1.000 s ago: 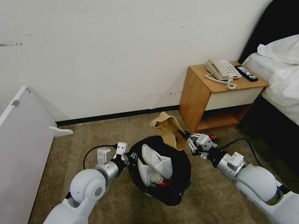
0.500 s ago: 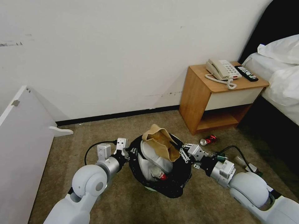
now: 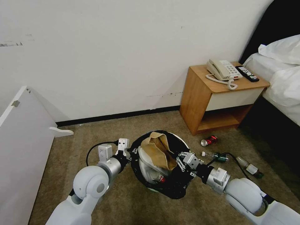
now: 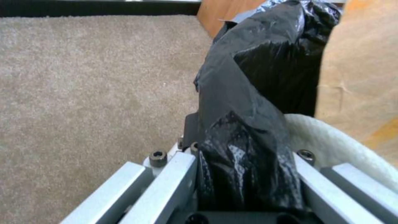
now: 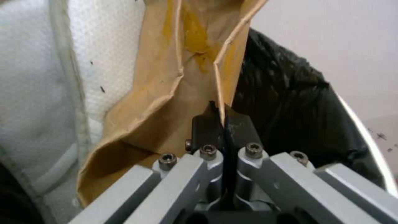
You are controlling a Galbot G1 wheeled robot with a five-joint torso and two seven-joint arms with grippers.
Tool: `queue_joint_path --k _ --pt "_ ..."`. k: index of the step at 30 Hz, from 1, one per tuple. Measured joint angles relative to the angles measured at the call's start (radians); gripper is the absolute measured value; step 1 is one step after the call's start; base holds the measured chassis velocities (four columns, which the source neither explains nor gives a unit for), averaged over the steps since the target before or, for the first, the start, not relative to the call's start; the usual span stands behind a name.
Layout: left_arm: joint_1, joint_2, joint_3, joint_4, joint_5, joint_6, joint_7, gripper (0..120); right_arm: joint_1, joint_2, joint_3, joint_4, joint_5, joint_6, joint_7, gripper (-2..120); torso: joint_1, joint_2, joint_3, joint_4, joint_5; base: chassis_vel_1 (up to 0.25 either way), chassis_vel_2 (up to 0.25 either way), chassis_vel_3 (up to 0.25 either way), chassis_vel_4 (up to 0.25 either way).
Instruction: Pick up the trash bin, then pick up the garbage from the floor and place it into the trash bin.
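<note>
The trash bin (image 3: 179, 187), white with a crinkly black bag liner, hangs just above the carpet. My left gripper (image 3: 129, 153) is shut on its rim and liner (image 4: 244, 149). Inside the bin lie white slippers (image 3: 147, 162) and a red-white carton (image 3: 161, 179). My right gripper (image 3: 175, 160) is shut on the edge of a brown paper bag (image 3: 156, 150), which sits in the bin's mouth; the pinched bag edge (image 5: 219, 102) shows in the right wrist view. On the carpet to the right lie a red can (image 3: 209, 140) and two green-labelled plastic bottles (image 3: 215, 155) (image 3: 248, 167).
A wooden nightstand (image 3: 218, 100) with a beige telephone (image 3: 222, 70) and a black remote (image 3: 247, 73) stands at the back right, next to a bed (image 3: 281, 75). A white panel (image 3: 22, 143) leans at the left. The wall (image 3: 125, 56) runs behind.
My right gripper carried the brown paper bag left and down from above the bin's far rim into the bin's mouth. The can and bottles came into sight behind the arm.
</note>
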Motion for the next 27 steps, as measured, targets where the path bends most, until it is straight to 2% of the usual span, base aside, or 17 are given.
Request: queue_joint_path --k 17,20,23,25,26,27 --pt "0.026 -0.009 -0.005 -0.024 -0.009 -0.002 0.000 4 0.009 0.005 -0.004 -0.015 -0.018 -0.007 -0.002 0 0.000 0.000 0.000 -0.0002 0.0000 0.000 0.000 0.000 0.000" --pt "0.034 -0.009 -0.013 -0.024 -0.006 -0.002 0.002 4 0.005 0.003 0.005 -0.009 -0.018 -0.008 0.002 14 0.000 0.000 0.000 -0.0001 0.0000 0.000 0.000 0.000 0.000" --pt "0.037 -0.009 -0.016 -0.024 -0.003 -0.002 0.002 4 0.002 0.002 0.008 -0.006 -0.018 -0.008 0.003 19 0.000 0.000 0.000 -0.0001 0.0000 0.000 0.000 0.000 0.000" --pt "0.039 -0.009 -0.023 -0.019 0.013 -0.002 0.002 4 -0.004 -0.003 0.017 -0.002 -0.018 -0.007 0.004 30 0.000 0.000 0.000 0.0000 0.0000 0.000 0.000 0.000 0.000" --pt "0.039 -0.009 -0.023 -0.019 0.013 -0.002 0.002 4 -0.004 -0.003 0.017 -0.002 -0.018 -0.007 0.004 30 0.000 0.000 0.000 0.0000 0.0000 0.000 0.000 0.000 0.000" --pt "0.041 -0.010 -0.023 -0.017 0.018 -0.002 0.002 4 -0.008 -0.005 0.021 0.002 -0.017 -0.007 0.004 36 0.000 0.000 0.000 -0.0001 0.0000 0.000 0.000 0.000 0.000"
